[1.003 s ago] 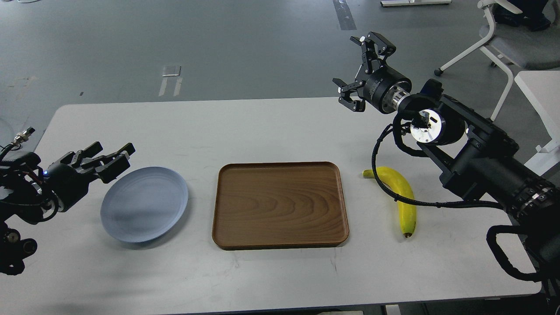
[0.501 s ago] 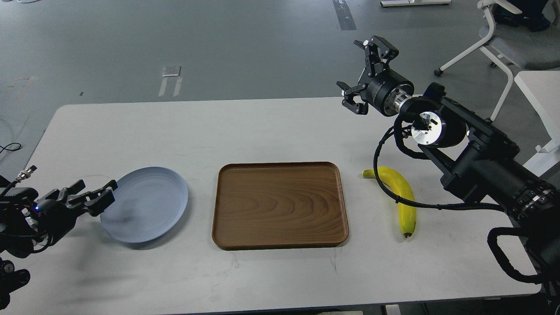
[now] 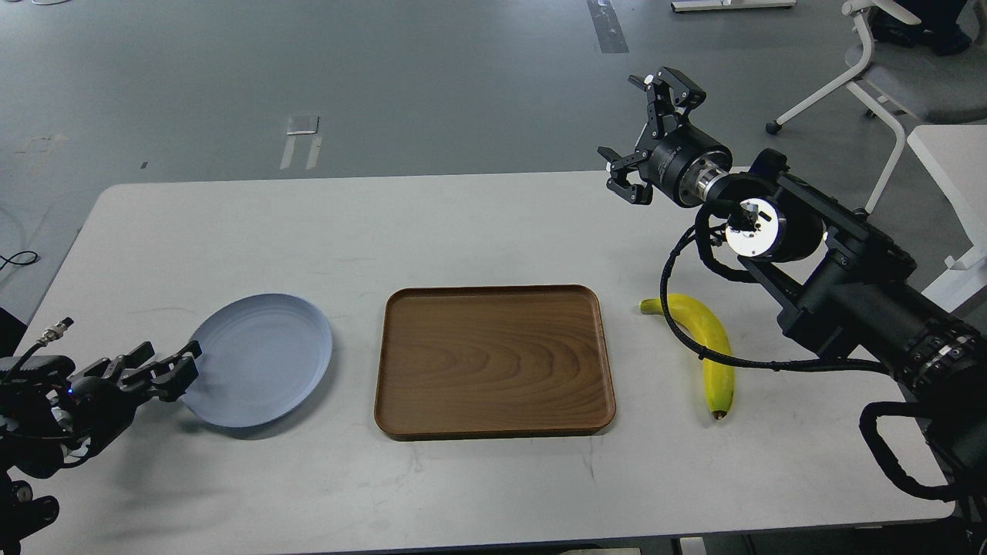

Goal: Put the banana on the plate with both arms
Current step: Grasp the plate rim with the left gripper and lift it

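The yellow banana (image 3: 713, 347) lies on the white table right of the tray, dark tip toward me. A cable of my right arm crosses over it. The pale blue-grey plate (image 3: 258, 358) sits on the table left of the tray. My right gripper (image 3: 641, 131) is open and empty, raised high over the table's far edge, well beyond the banana. My left gripper (image 3: 173, 368) is low at the plate's left rim, its fingers slightly apart. I cannot tell whether it touches the rim.
A brown wooden tray (image 3: 493, 361) lies between plate and banana. The white table (image 3: 432, 231) ends near my left arm and below the tray. An office chair (image 3: 902, 69) and a second table (image 3: 952, 162) stand at the far right.
My left gripper has dropped and pulled back toward me, from above the plate's upper left to its left rim. My right gripper has shifted slightly right. Banana and plate have not moved.
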{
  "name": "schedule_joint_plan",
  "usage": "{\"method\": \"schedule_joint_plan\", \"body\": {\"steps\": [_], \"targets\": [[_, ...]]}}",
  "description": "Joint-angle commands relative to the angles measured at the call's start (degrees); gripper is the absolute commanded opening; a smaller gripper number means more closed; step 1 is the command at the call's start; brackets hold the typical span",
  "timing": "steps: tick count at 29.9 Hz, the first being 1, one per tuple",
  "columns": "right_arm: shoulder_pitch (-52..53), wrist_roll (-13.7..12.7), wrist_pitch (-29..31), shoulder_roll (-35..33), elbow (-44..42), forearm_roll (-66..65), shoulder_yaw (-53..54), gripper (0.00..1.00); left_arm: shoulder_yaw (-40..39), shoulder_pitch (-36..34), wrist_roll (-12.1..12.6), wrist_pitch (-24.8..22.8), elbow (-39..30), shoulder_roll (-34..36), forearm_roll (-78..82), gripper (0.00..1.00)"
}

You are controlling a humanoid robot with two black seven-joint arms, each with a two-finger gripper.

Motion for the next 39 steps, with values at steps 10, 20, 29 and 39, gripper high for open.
{"method": "schedule_joint_plan", "body": {"steps": [10, 20, 29, 39], "targets": [[-0.1, 0.0, -0.5, -0.1, -0.4, 0.0, -0.2, 1.0, -0.1, 0.1, -0.9, 0.3, 0.1, -0.3, -0.2, 0.0], [0.0, 0.0, -2.4, -0.1, -0.5, 0.0, -0.2, 1.0, -0.2, -0.7, -4.0, 0.4, 0.0, -0.1, -0.2, 0.0], [0.0, 0.0, -4.6, -0.1, -0.4, 0.0, -0.2, 1.0, -0.6, -4.9, -7.3, -0.4, -1.0, 1.2, -1.0, 0.0], [2.1, -0.5, -4.8, -2.1, -0.4, 0.0, 0.0, 1.0, -0.1, -21.4, -7.4, -4.2, -13.0, 6.3, 2.5, 0.0]]}}
